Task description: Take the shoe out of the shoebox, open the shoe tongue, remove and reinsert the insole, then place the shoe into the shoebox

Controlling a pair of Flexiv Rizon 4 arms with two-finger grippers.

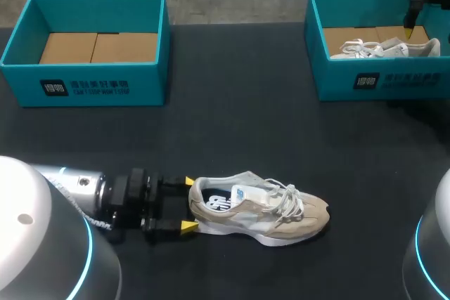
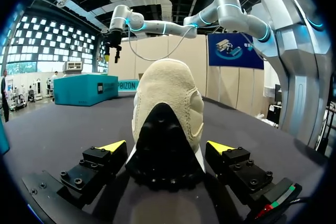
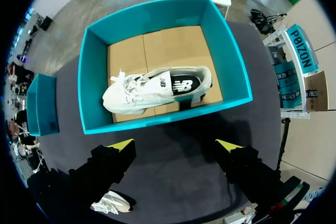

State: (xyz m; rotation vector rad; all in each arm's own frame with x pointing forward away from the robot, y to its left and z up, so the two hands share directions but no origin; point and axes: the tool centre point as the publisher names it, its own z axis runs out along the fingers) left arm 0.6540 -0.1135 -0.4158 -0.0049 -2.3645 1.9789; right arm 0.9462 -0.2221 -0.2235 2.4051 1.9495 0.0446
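Left gripper (image 1: pixel 187 204) sits low on the dark matte table (image 1: pixel 232 131), yellow-tipped fingers spread wide, straddling the heel of the beige shoe (image 1: pixel 271 210). The left wrist view shows a rounded, fuzzy heel cup over a black studded rubber tab, with a sliver of gap at each finger. The shoe stands on its sole, white laces loose, well apart from the left shoebox (image 1: pixel 91 86). The right gripper (image 3: pixel 176 145), fingers apart, hangs over the teal right shoebox (image 3: pixel 157 121). Inside it, a white shoe (image 3: pixel 157 90) stands on its sole on brown cardboard flaps.
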